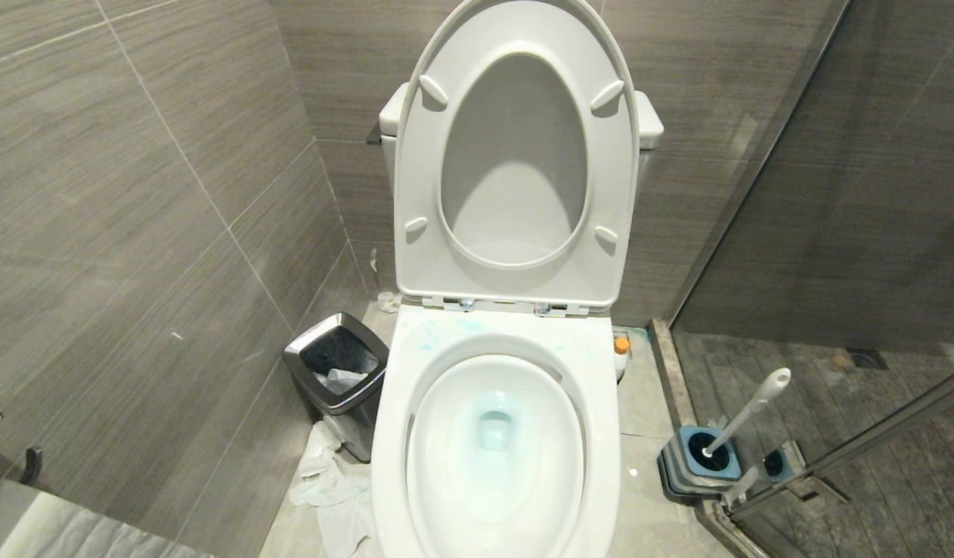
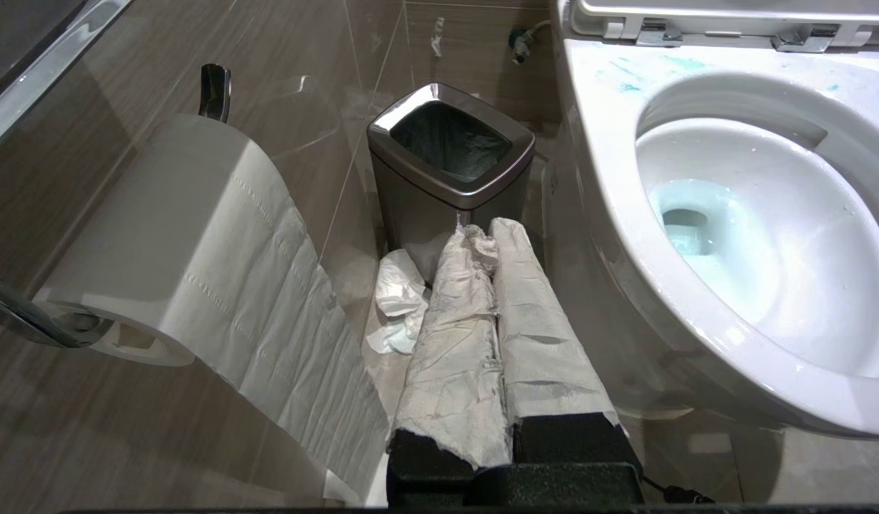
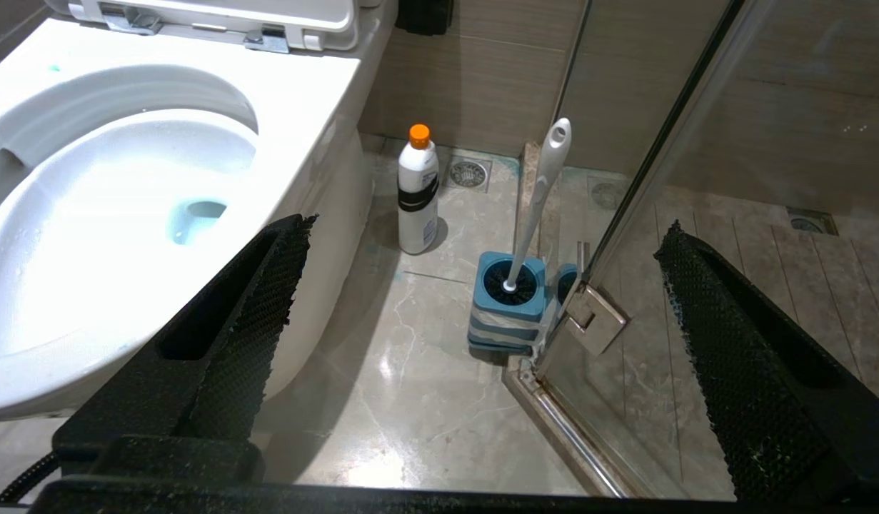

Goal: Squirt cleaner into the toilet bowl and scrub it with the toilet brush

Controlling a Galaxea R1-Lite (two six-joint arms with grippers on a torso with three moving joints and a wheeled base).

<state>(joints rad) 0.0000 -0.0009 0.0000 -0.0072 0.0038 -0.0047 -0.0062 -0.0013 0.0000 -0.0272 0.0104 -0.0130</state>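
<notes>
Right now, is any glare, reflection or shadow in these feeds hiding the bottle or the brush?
Head view: the toilet bowl hides part of the cleaner; the toilet brush is clear, mirrored in the glass door. Right wrist view: the floor shines, but bottle and brush read sharp between the open right gripper. Left wrist view: neither shows.

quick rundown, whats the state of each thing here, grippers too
toilet seat and lid: raised
toilet bowl: open, bluish water
cleaner: upright on floor, capped
toilet brush: standing in its holder
waste bin: open, lined
left gripper: shut, paper-wrapped
right gripper: open, empty
</notes>
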